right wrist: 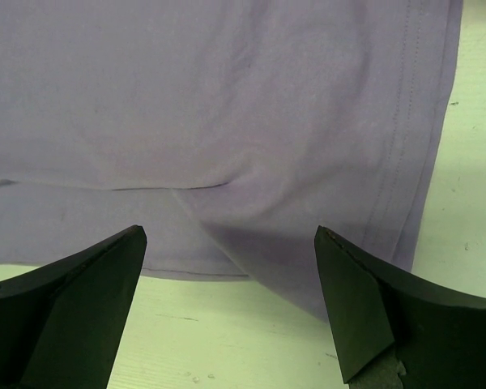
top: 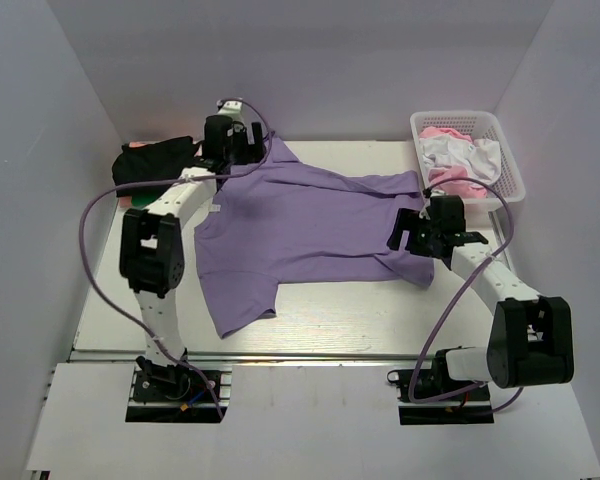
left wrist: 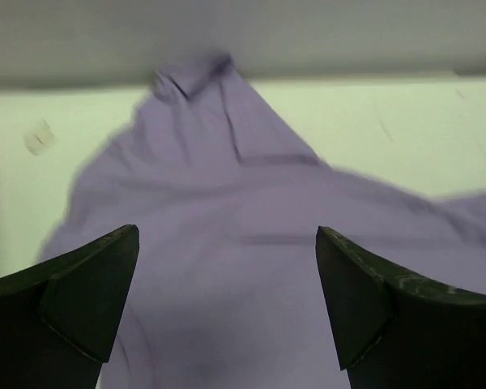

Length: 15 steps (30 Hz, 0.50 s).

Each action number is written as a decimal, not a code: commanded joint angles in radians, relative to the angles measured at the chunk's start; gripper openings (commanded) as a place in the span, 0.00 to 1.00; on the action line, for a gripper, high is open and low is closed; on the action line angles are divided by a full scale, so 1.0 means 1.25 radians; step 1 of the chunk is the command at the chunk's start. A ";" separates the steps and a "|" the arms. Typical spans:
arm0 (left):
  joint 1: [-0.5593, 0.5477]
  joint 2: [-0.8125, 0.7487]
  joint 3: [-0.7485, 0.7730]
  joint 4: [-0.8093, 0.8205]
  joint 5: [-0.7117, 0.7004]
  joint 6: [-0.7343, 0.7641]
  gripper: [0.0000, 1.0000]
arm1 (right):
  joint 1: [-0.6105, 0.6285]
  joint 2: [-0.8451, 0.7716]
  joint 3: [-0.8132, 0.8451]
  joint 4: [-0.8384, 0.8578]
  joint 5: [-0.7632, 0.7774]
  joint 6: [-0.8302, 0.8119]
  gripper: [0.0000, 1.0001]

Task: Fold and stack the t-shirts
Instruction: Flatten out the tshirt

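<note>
Shirt: lavender t-shirt (top: 300, 225) spread mostly flat mid-table (top: 330, 320); one sleeve points near-left, far corner bunched up toward the back wall, light creases, hem stitching shows in the right wrist view.
Left: left gripper (left wrist: 227, 235) released, jaws wide apart, over the shirt's far-left part near the bunched corner.
Right: right gripper (right wrist: 231, 235) released, jaws wide, over the shirt's right hem edge.
Around: black t-shirt (top: 155, 160) folded on a stack far left; white lattice basket (top: 503, 170) far right holding pink cloth (top: 442, 133) and white cloth (top: 472, 155).
Blocking: left arm (top: 175, 205) lies across the lavender shirt's left side.
</note>
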 commanded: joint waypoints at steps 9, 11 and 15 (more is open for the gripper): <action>-0.050 -0.338 -0.581 0.024 0.306 -0.124 1.00 | 0.049 0.211 0.207 0.130 -0.071 -0.002 0.90; -0.065 -0.350 -0.617 0.024 0.285 -0.115 1.00 | 0.063 0.298 0.266 0.145 -0.066 -0.009 0.90; -0.072 -0.350 -0.643 0.015 0.276 -0.100 1.00 | 0.085 0.423 0.389 0.148 -0.036 -0.018 0.90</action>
